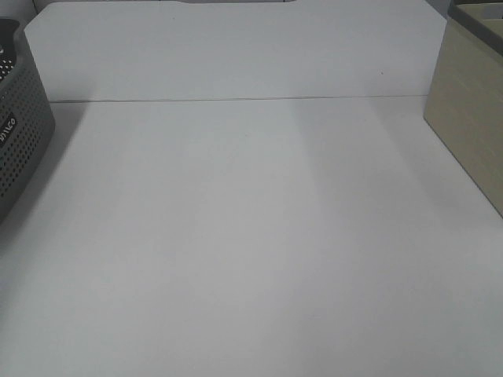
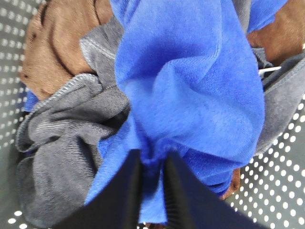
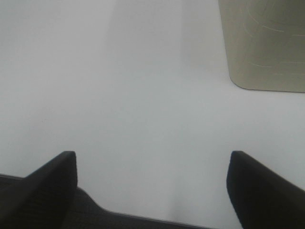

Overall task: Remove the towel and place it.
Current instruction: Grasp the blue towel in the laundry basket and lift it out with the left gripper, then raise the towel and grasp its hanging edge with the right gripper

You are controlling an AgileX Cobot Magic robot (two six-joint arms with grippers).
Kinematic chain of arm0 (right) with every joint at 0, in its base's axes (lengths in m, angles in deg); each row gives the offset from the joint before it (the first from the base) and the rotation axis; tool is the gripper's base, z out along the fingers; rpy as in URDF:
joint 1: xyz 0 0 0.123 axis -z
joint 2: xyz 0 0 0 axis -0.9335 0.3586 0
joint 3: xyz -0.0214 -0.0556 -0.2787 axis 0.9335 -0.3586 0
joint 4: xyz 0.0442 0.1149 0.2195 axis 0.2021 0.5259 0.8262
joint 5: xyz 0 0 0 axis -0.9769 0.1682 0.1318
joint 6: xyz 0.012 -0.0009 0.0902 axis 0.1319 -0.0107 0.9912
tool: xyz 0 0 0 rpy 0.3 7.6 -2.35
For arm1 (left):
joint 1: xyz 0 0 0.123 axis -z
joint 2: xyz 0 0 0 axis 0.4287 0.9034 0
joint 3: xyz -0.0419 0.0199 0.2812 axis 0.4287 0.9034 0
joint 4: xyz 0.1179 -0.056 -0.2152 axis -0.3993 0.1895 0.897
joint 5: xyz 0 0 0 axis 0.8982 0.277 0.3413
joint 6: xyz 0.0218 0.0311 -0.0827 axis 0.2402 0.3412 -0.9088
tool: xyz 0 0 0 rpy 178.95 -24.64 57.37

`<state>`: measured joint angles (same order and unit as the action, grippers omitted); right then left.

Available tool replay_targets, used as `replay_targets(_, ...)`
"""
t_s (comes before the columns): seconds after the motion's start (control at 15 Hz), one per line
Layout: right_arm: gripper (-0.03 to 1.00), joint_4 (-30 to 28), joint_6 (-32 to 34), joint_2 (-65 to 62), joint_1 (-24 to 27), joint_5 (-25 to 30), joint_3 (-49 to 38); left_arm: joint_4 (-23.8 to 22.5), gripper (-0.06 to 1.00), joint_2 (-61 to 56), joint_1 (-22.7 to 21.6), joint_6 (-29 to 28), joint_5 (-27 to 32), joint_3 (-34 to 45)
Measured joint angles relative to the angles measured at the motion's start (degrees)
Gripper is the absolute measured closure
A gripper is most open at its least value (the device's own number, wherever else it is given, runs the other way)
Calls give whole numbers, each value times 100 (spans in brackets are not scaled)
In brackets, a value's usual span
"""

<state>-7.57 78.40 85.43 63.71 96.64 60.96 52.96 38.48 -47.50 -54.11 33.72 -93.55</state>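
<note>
While the right tool point(image 3: 152, 155) hangs released, the left tool point(image 2: 151, 158) pinches one towel point(image 2: 190, 95), bunched in one basket point(image 2: 276, 191), long axis untellable.

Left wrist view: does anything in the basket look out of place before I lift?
Nothing damaged or spilled. The left gripper pinches the bunched blue towel, which lies heaped with a grey cloth and a brown cloth in the perforated basket. The grey cloth presses against it and might drag along.
</note>
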Motion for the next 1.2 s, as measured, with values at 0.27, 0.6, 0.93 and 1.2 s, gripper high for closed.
replay_targets(0.27, 17, 0, 0, 0, 0, 0, 0, -46, 94, -258, 0, 115, 223, -269)
replay_targets(0.6, 17, 0, 0, 0, 0, 0, 0, 814, 94, -676, 17, 264, 355, -1748)
replay_targets(0.93, 17, 0, 0, 0, 0, 0, 0, 1375, 94, -699, 699, 430, 367, -3380)
replay_targets(1.2, 17, 0, 0, 0, 0, 0, 0, 1828, 94, -699, 1375, 596, 86, -3971)
